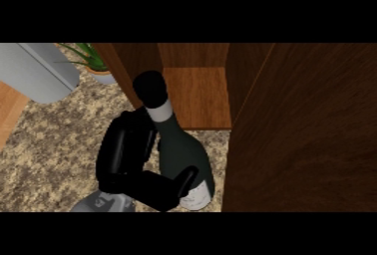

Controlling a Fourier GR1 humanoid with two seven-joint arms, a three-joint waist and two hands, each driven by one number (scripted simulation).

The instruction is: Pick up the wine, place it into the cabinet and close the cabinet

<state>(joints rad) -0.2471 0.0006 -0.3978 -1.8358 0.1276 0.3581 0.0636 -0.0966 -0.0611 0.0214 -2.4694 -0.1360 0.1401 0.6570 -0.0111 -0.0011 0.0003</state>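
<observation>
Hand [136,164] curled round dark wine bottle [184,149], grey neck band

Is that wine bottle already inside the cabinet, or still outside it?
Still outside. The wine bottle stands over the speckled counter, held by a hand, its cap just before the open cabinet's shelf.

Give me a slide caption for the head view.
Hand curled round the wine bottle, holding it before the open cabinet, door swung out at right.

The hand [136,164] hides part of the bottle [184,154]; its forearm is cut off below. The plant [92,60] is clipped at the top edge.
</observation>
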